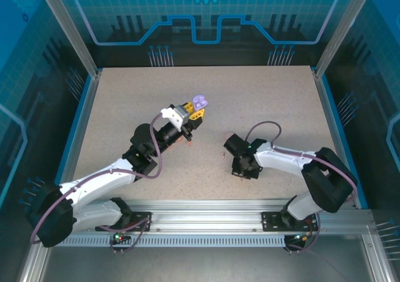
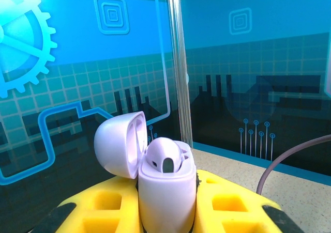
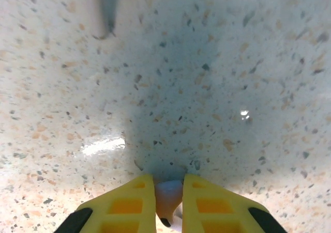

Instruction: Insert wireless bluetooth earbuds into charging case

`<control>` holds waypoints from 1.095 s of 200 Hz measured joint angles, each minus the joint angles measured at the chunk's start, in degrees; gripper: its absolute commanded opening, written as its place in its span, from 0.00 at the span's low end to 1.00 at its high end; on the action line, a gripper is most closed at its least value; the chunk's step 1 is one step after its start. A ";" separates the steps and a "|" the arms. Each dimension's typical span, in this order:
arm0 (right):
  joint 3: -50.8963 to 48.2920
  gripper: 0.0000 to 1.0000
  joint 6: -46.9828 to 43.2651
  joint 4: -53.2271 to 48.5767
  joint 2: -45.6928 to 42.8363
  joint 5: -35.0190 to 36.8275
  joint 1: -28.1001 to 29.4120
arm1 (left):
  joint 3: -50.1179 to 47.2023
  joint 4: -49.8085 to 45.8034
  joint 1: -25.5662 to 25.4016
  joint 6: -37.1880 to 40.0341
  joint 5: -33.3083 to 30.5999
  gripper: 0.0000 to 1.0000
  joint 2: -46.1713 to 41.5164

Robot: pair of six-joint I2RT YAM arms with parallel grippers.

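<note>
Firstly, checked the near right of the tabletop [image 1: 275, 100]. Found the right tool [image 3: 168, 180] pointed down, close over the speckled surface, a little right of the scene's middle. Saw its yellow fingers [image 3: 124, 204] part open around a pale earbud [image 3: 168, 199], not yet gripping it. Noted a small dark tip at the near end of that bud. Could not tell whether the bud touches the tabletop. Recorded a bright glare patch [image 3: 102, 146] on the surface left of the fingers, and a blurred grey shape at the far left of the wrist view, not identifiable.

Next, looked farther and to the left. Found the left tool [image 1: 195, 110] raised above the tabletop, left of centre, well apart from the right tool. Saw it clamped on a purple charging case [image 2: 166, 197], held upright between yellow fingers by its lower body. Noted the lid [image 2: 120, 142] swung open and tilted back to the left in the wrist view, joined to the case at its rim. Observed one seated earbud [image 2: 164, 158], pale purple, sitting in the mouth of the case with a dark oval patch facing the camera. Logged a grey cable [image 2: 289, 163] arching at the right of that view.

Lastly, noted blue patterned wall panels [image 1: 200, 19] beyond the far edge of the tabletop.
</note>
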 measured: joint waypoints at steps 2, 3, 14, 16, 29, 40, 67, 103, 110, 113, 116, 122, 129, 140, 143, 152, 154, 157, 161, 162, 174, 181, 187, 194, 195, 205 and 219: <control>-0.11 0.12 -0.37 0.09 -0.57 0.17 -0.09 | 0.00 0.00 0.00 0.00 0.00 0.00 0.00; -0.15 0.12 -0.52 0.13 -0.79 0.26 -0.09 | 0.00 0.00 0.00 0.00 0.02 0.00 0.00; -0.17 0.12 -2.03 0.61 -4.24 0.87 -0.31 | 0.00 0.00 0.00 0.00 0.02 0.00 0.00; -0.17 0.12 -2.47 0.83 -5.03 1.01 -0.37 | 0.00 0.00 0.00 0.00 0.02 0.00 0.00; 0.48 0.12 -4.24 1.49 -9.60 1.57 -0.59 | 0.00 0.00 0.00 0.00 0.02 0.00 0.00; 2.03 0.13 -6.16 1.68 -13.35 1.90 -1.01 | 0.00 0.00 0.00 0.00 0.13 0.00 0.00; 10.71 0.13 -11.65 2.49 -19.52 1.84 -3.34 | 0.07 -0.02 0.00 0.00 0.85 0.00 -0.13; 25.64 0.14 -19.45 5.79 -21.64 1.01 -6.08 | 1.20 -0.09 0.00 0.00 2.43 0.00 -0.28; 28.61 0.14 -21.22 6.82 -21.57 0.15 -6.34 | 1.46 -0.02 0.00 0.00 2.67 0.00 -0.28; 29.62 0.14 -21.81 7.23 -21.55 -0.13 -6.38 | 1.60 -0.07 0.00 0.00 2.86 0.00 -0.28; 30.38 0.14 -22.38 7.65 -21.53 -0.31 -6.47 | 1.70 -0.07 0.00 0.00 3.04 0.00 -0.28; 32.00 0.14 -23.34 8.57 -21.40 -1.16 -6.58 | 1.97 -0.04 0.00 0.00 3.26 0.00 -0.28; 33.81 0.14 -24.52 9.81 -21.20 -2.05 -6.58 | 2.16 0.00 0.00 0.00 3.48 0.00 -0.28; 36.13 0.14 -26.14 11.85 -20.52 -3.89 -6.58 | 2.56 0.00 0.00 0.00 3.76 0.00 -0.24; 36.76 0.14 -26.56 12.63 -20.20 -4.61 -6.58 | 2.75 0.02 0.00 0.00 3.91 0.00 -0.15; 37.64 0.14 -27.21 14.10 -19.47 -6.10 -6.58 | 3.04 0.04 0.00 0.00 4.11 0.00 0.09; 37.79 0.14 -27.34 14.38 -19.30 -6.40 -6.58 | 3.15 0.00 0.00 0.00 4.15 0.00 0.17; 38.01 0.14 -27.61 15.04 -18.99 -7.04 -6.58 | 3.26 0.04 0.00 0.00 4.20 0.00 0.33; 38.27 0.14 -27.78 15.69 -18.51 -7.85 -6.58 | 3.41 0.04 0.00 0.00 4.35 0.00 0.50; 38.32 0.14 -27.85 15.80 -18.43 -7.98 -6.58 | 3.45 0.04 0.00 0.00 4.35 0.00 0.55; 38.60 0.14 -28.11 17.40 -17.00 -10.21 -6.56 | 3.82 0.00 0.00 0.00 4.57 0.00 1.20; 38.60 0.14 -28.24 18.14 -16.15 -11.41 -6.56 | 3.93 0.00 0.00 0.00 4.57 0.00 1.53; 38.60 0.14 -28.22 18.71 -15.37 -12.35 -6.56 | 4.04 0.00 0.00 0.00 4.59 0.00 1.84; 38.60 0.14 -28.22 19.17 -14.62 -13.22 -6.54 | 4.15 -0.02 0.00 0.00 4.59 0.00 2.10; 38.60 0.14 -28.22 19.17 -14.62 -13.22 -6.54 | 4.15 -0.02 0.00 0.00 4.57 0.00 2.14; 38.60 0.14 -28.22 19.65 -13.68 -14.23 -6.43 | 4.37 -0.02 0.00 0.00 4.57 0.00 2.51; 38.60 0.13 -28.22 20.11 -13.09 -15.08 -6.03 | 4.59 0.02 0.00 0.00 4.59 0.00 2.75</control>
